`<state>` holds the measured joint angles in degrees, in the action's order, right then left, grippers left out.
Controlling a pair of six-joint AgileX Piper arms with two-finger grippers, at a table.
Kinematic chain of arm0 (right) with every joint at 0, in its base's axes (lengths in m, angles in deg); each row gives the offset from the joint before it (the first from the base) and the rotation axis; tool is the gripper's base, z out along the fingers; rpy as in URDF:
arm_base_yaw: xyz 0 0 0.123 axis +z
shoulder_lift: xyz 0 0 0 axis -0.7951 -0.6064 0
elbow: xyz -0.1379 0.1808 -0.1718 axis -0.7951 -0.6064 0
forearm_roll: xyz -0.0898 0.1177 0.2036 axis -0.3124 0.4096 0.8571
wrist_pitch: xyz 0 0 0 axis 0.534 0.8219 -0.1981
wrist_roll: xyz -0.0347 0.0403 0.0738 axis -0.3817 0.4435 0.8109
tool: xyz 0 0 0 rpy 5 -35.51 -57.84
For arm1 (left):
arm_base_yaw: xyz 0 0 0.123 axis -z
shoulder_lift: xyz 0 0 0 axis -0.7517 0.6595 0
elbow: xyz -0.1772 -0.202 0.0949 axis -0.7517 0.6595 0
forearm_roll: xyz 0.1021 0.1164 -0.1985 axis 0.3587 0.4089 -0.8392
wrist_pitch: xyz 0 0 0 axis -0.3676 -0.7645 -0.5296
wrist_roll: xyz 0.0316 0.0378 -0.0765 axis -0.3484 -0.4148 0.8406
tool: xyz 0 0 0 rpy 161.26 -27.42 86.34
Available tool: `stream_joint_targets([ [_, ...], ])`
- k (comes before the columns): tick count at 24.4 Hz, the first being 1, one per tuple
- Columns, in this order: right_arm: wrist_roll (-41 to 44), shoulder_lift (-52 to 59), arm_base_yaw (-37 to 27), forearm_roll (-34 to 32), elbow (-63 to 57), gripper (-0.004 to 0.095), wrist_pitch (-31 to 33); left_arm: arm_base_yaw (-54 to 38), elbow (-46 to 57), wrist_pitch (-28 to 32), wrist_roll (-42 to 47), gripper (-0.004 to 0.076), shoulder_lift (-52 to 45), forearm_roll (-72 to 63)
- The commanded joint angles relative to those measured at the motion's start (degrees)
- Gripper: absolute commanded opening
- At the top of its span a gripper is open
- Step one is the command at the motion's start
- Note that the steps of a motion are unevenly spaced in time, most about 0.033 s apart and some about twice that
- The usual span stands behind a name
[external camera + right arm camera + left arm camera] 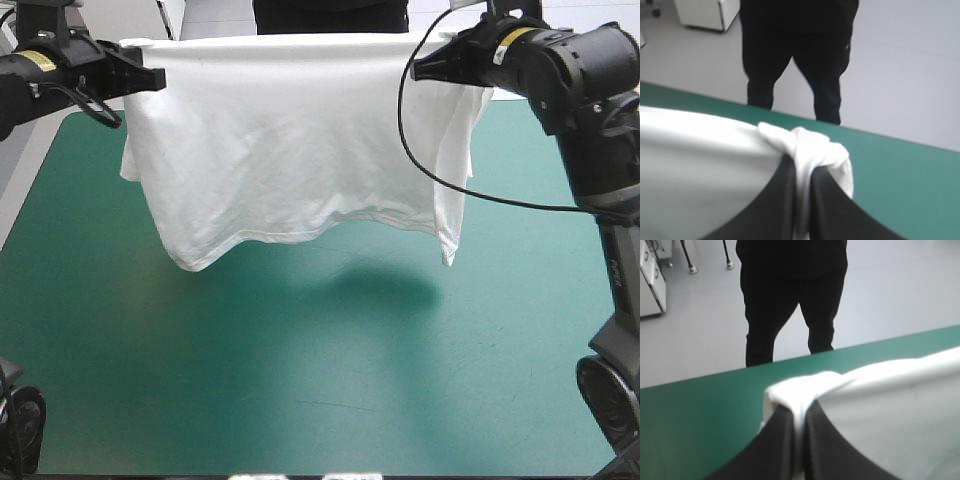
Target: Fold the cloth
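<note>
We are holding the T-shirt (290,140) over the table (300,380), left tool (152,78) and right tool (422,68) each clamping a corner; next, probably lowering it flat.

The 2 arms are held high. The left arm (50,72) enters at the upper left of the high view and reaches level toward the centre, with the left gripper (148,78) pointing right. The right arm (600,150) stands up along the right edge and bends at the upper right, with the right gripper (428,68) pointing left. In each wrist view the 2 black fingers (780,445) are all but closed, pinching a bunched corner of the T-shirt (290,140) between them.
</note>
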<state>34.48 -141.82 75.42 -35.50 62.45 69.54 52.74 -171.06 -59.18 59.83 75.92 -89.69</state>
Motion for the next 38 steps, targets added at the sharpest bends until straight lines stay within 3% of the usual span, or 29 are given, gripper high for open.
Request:
stream_joint_targets([
  [1, 4.0, -0.8, -0.8, -11.4, 1.4, -0.0017, -13.5, -0.1, -1.4, 15.1, -1.4, -0.0009, 1.2, 1.7],
  [6, 6.2, -5.1, -4.3, -9.8, 1.4, -0.0017, -24.7, -0.1, -1.4, 29.0, -2.0, -0.0009, 5.3, 1.7],
  [11, 6.3, -8.4, -7.4, -6.5, 1.4, -0.0017, -26.2, -0.1, -1.4, 34.7, -4.3, -0.0009, 8.5, 1.7],
  [15, 5.2, -11.3, -8.2, -2.6, 1.4, -0.0017, -23.1, -0.1, -1.4, 31.4, -4.3, -0.0009, 11.6, 1.7],
  [19, 0.4, -17.8, -8.2, 4.3, 1.4, -0.0018, -9.1, -0.1, 2.7, 17.1, -4.2, -0.0009, 15.6, 2.1],
  [20, -0.5, -19.9, -8.2, 7.7, 0.1, -0.0017, -5.4, -0.1, 7.7, 14.1, -4.2, -0.0009, 15.5, 2.2],
  [24, -3.0, -19.0, -7.2, 12.1, -9.9, -0.0017, -3.6, -0.1, 25.5, 12.9, -4.2, -0.0009, 9.9, 2.3],
  [28, -3.3, -12.6, -6.2, 11.7, -23.9, -0.0017, -5.2, -0.1, 41.7, 15.1, -4.1, -0.0009, 2.2, 1.9],
  [31, -3.3, -3.8, -6.0, 14.0, -40.4, -0.0017, -11.5, -0.1, 50.7, 15.0, -4.1, -0.0009, -2.6, 1.9],
  [38, -1.3, 10.5, -6.0, 14.9, -65.4, -0.0017, -20.3, -0.1, 63.3, 14.7, -3.9, -0.0009, -10.5, 1.4],
])
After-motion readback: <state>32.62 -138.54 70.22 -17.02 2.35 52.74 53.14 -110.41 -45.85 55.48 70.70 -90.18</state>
